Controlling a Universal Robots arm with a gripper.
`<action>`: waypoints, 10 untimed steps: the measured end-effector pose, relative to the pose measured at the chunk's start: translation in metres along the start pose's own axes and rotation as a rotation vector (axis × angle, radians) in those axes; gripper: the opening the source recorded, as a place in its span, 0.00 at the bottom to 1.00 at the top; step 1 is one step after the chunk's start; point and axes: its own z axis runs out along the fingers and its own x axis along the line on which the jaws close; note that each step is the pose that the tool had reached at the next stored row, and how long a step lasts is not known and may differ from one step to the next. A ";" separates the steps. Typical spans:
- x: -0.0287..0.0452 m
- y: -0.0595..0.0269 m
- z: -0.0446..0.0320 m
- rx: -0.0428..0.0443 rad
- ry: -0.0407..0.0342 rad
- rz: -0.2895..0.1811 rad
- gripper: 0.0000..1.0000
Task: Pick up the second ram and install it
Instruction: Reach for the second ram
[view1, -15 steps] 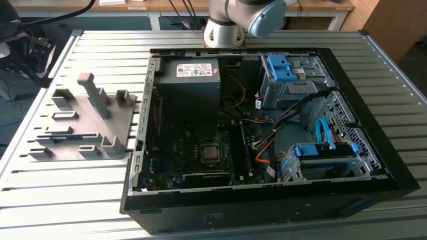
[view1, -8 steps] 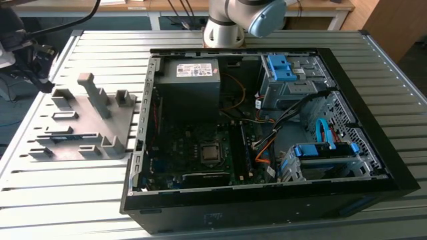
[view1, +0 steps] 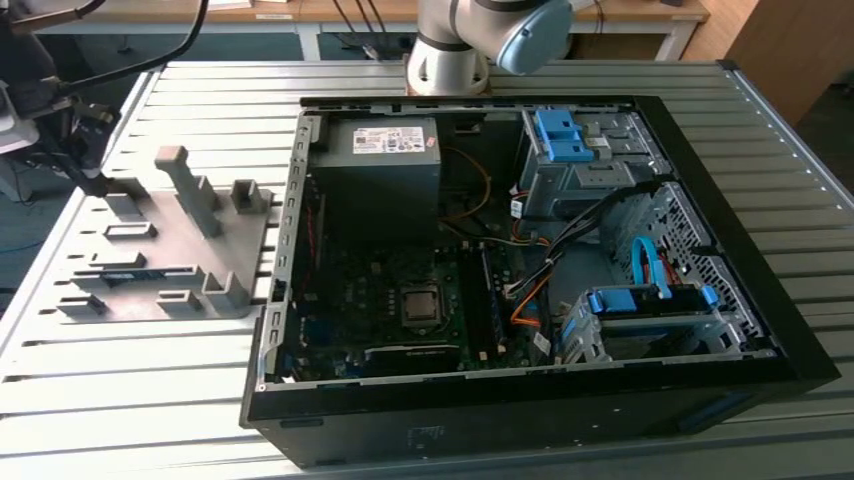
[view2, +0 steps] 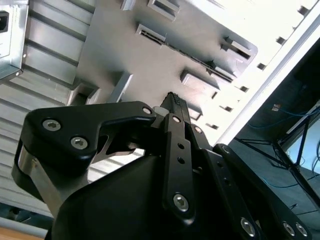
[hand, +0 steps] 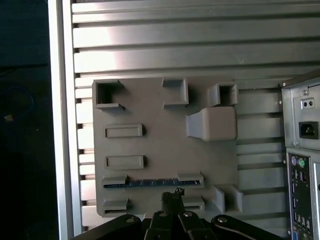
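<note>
The second ram (hand: 152, 183) stands on edge in a slot of the grey fixture plate (hand: 150, 115), a thin dark strip with a bluish edge held between small blocks. In the exterior view the ram (view1: 138, 272) lies near the plate's front, on the exterior view's left of the computer case. It also appears in the second wrist view as a dark line (view2: 196, 58). My gripper (hand: 172, 196) hovers above the plate, just beside the ram and apart from it. Its fingertips (view2: 172, 100) are pressed together with nothing between them. In the exterior view the gripper (view1: 96, 178) is over the plate's far corner.
The open computer case (view1: 534, 250) lies on the slatted metal table (view1: 134, 400), with the motherboard (view1: 400, 300), cables and blue drive brackets inside. Tall grey blocks (view1: 187, 185) rise from the fixture plate. The case's rear panel (hand: 302, 165) borders the plate.
</note>
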 end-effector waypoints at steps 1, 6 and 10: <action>0.0000 -0.0001 0.0008 0.0044 0.0028 0.000 0.10; 0.0002 -0.0001 0.0063 0.0077 0.0335 0.000 0.10; 0.0004 -0.0004 0.0129 0.0086 0.0455 -0.004 0.10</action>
